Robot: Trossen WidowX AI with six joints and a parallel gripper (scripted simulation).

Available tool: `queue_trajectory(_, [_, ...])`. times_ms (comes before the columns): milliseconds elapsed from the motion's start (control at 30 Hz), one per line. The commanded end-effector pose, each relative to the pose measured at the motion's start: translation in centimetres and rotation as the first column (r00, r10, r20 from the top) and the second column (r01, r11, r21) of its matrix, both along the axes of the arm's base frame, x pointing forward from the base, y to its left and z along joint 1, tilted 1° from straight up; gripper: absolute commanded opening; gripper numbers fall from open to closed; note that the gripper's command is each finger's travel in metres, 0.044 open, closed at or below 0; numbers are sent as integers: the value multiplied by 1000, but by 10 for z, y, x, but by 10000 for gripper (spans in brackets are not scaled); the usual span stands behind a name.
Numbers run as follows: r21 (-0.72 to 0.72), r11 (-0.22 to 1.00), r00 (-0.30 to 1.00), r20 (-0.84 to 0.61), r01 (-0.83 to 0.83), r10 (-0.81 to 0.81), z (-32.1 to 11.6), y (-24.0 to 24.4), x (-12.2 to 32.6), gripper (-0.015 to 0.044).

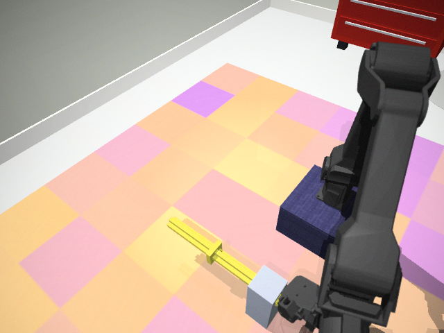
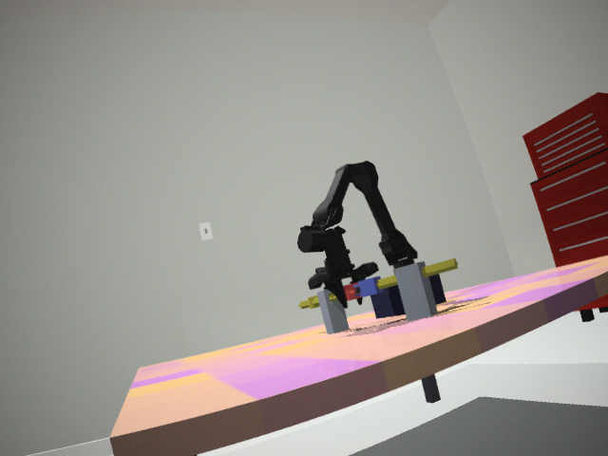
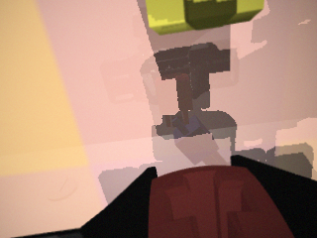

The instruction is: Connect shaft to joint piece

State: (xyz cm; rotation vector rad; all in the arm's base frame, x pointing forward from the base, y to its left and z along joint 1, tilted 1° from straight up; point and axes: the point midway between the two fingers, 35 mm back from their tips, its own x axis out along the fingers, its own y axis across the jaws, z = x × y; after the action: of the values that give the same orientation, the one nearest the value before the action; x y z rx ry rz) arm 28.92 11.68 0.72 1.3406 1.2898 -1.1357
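Observation:
The red square joint piece [image 2: 350, 292] [image 3: 198, 208] sits beside a blue hinge part [image 2: 368, 286] on the end of the fixed yellow shaft [image 2: 441, 266], which passes through the larger grey block [image 2: 416, 292]. The second yellow shaft [image 1: 236, 266], ridged and with a square collar [image 1: 215, 250], runs through the smaller grey block [image 1: 263, 297] [image 2: 333, 313]. Its near end [image 3: 165, 15] shows at the top of the wrist view, apart from the red piece. My gripper [image 2: 352, 300] [image 3: 193, 169] is shut on the red joint piece. In the top view its fingertips are hidden. Which way the opening points cannot be told.
The arm's base stands on a dark blue box [image 1: 304, 211] [image 2: 388, 303], beside the shafts on the patchwork table [image 1: 136, 193] [image 2: 319, 377]. The smaller grey block stands close to my gripper. A red drawer cabinet [image 1: 387, 28] [image 2: 569, 196] stands beyond the table.

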Motion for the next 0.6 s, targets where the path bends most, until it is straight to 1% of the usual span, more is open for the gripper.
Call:
queue_trajectory(0, [8, 1000, 1000, 0, 21, -21, 0, 0, -1, 0])
queue_trajectory(433, [4, 1000, 1000, 1, 11, -11, 0, 0, 0, 0])
queue_trajectory(567, [4, 1000, 1000, 1, 11, -11, 0, 0, 0, 105])
